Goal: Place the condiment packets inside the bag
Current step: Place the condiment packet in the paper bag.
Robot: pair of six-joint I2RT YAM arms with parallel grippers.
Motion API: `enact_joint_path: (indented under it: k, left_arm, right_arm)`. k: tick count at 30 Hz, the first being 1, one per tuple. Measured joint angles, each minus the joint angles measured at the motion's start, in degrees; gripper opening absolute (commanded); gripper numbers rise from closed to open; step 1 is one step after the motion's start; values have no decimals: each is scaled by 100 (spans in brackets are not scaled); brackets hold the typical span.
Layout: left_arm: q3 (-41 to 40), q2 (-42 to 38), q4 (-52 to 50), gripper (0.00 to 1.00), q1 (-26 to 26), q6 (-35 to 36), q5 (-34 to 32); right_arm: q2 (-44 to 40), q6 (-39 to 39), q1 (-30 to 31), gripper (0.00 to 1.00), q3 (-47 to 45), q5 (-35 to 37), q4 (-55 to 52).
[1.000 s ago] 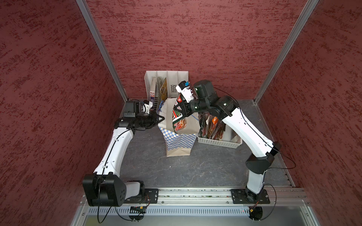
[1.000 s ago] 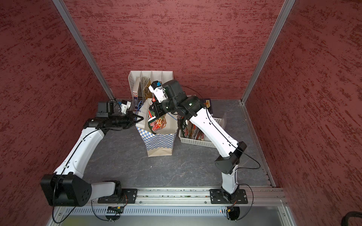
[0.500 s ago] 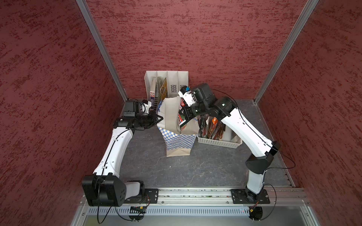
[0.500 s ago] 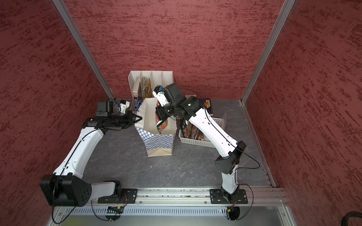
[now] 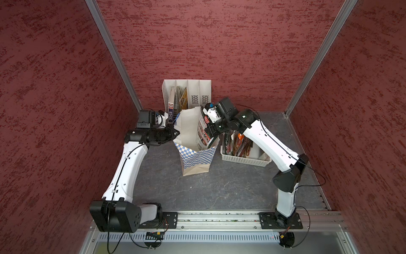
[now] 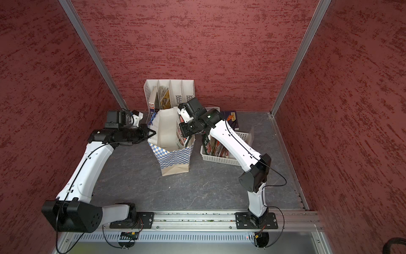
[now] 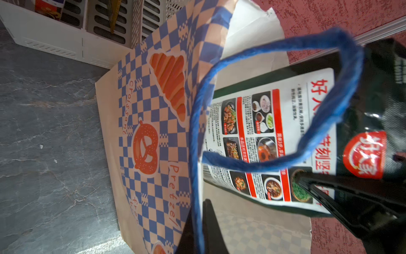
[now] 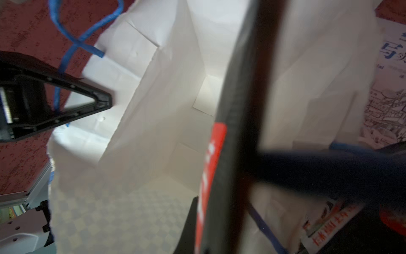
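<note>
Hanging from the clamped right hand (image 5: 210, 132), packet (image 5: 201, 134) half inside bag (image 5: 196, 158) (left hand (image 5: 177, 132) apparently pinches its rim)

Left arm (image 5: 129, 167) bent at the elbow, left hand (image 5: 176, 132) pinched shut, right arm (image 5: 272, 143) arched over, right hand (image 5: 208, 134) tilted downward, clamped.

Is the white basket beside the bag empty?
No, several packets stand in the basket next to the bag.
</note>
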Motion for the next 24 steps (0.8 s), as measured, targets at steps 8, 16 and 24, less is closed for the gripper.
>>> enact_joint_path:
  k: [8,16,24]
  left_arm:
    - [35,164,-37,0,-120,68,-7]
    - [35,164,-24,0,-131,70,-46]
    - [35,164,31,0,-131,68,-92]
  right_arm:
    - [291,208,-186,12,-101,-72,2]
    - [319,592,-186,26,-101,-13,101]
    - [157,699,-186,43,-203,50,144]
